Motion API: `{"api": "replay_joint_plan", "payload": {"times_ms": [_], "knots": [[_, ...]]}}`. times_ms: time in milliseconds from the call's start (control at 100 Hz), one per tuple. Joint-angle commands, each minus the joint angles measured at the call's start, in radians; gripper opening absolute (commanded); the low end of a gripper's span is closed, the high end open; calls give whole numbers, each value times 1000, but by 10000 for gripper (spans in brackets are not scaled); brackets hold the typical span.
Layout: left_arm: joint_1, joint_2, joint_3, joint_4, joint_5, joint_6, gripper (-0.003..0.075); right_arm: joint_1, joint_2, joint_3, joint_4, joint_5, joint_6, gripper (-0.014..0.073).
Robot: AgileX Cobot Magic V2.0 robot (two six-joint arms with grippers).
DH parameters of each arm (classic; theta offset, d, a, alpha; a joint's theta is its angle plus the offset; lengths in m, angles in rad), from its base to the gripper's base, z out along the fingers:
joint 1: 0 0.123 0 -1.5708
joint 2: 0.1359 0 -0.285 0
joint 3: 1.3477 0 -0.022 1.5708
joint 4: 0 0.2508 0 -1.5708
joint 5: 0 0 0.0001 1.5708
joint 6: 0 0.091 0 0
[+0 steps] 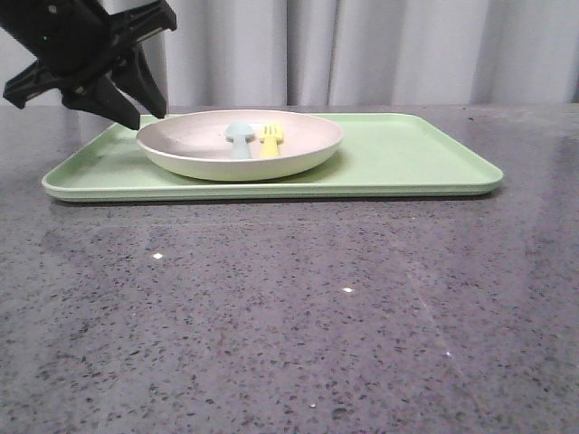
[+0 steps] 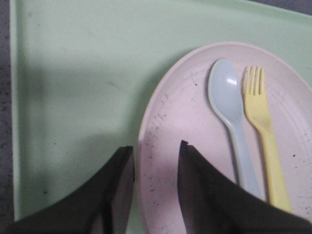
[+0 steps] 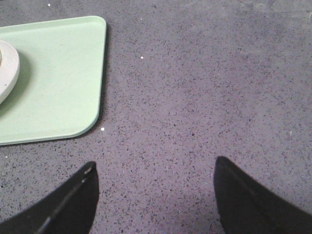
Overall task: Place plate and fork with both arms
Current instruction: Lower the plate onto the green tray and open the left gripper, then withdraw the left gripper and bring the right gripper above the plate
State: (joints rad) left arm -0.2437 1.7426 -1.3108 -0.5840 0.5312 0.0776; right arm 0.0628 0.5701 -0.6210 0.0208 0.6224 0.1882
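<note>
Right gripper (image 3: 153, 195) hangs over bare grey table (image 1: 289, 316), fingers spread wide, holding nothing. Further back, the plate (image 1: 240, 145) sits on the green tray (image 1: 407, 158), the fork (image 1: 270, 140) lying inside beside a blue spoon (image 1: 239, 138). Left gripper (image 1: 136, 110) straddles the plate's rim, fingers parted.

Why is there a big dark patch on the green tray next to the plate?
In the left wrist view, that patch is a shadow on the tray, falling beside the plate, likely from the left gripper above; the fingers look blurry. In the front view, the plate shades the tray only a little.
</note>
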Motion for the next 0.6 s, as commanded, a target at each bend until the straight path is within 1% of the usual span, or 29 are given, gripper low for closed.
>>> {"api": "replay_joint_plan", "payload": {"times_ms": [0, 110, 240, 380, 590], "knots": [[-8, -89, -33, 16, -37, -6, 231, -6, 11, -35, -6, -82, -11, 507], [-6, -148, -9, 59, -39, -6, 231, 0, 24, -46, -6, -82, -11, 507], [3, -248, 59, 103, -58, -6, 230, 41, 68, -92, -6, -78, -11, 507], [29, -390, 168, 172, -58, -6, 230, 98, 161, -185, -6, -45, -11, 507], [88, -623, 338, 223, -57, -6, 230, 196, 327, -340, -6, 13, -11, 507]]}}
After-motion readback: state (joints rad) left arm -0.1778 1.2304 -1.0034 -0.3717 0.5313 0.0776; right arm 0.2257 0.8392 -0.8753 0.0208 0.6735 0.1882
